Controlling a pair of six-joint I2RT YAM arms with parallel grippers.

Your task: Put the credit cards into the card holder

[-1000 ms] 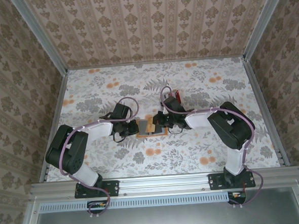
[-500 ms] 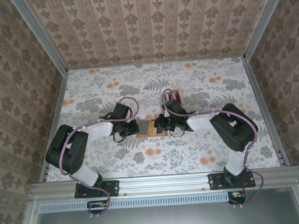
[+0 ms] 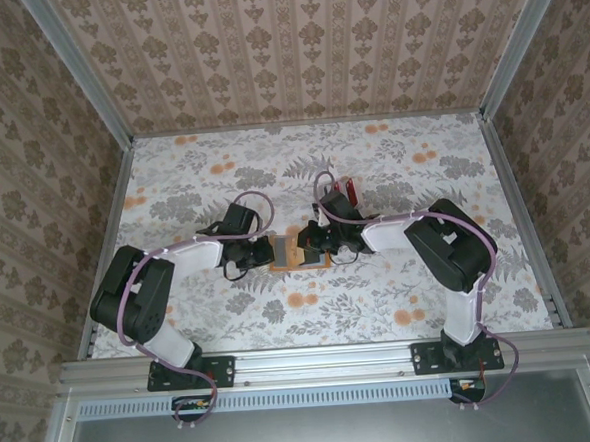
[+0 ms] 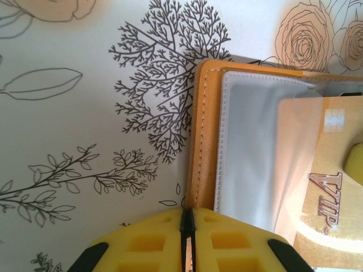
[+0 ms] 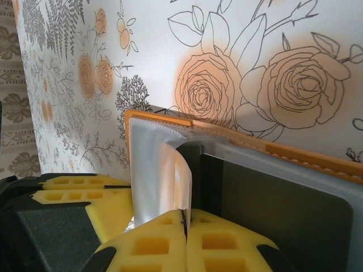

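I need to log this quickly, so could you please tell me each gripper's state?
Left gripper: closed on the card holder's edge.
Right gripper: closed, pinching the tan VIP card.

Count taken. Card holder (image 3: 297, 253): one, orange, open. Cards: two, one tan, marked VIP (image 4: 309, 147), held by the right gripper, and one dark, in the card holder. Grippers: two, left gripper (image 3: 269, 251) and right gripper (image 3: 314, 242), one at each end of the card holder. Red item (image 3: 351, 190) beyond the card holder: one, kind undetermined.
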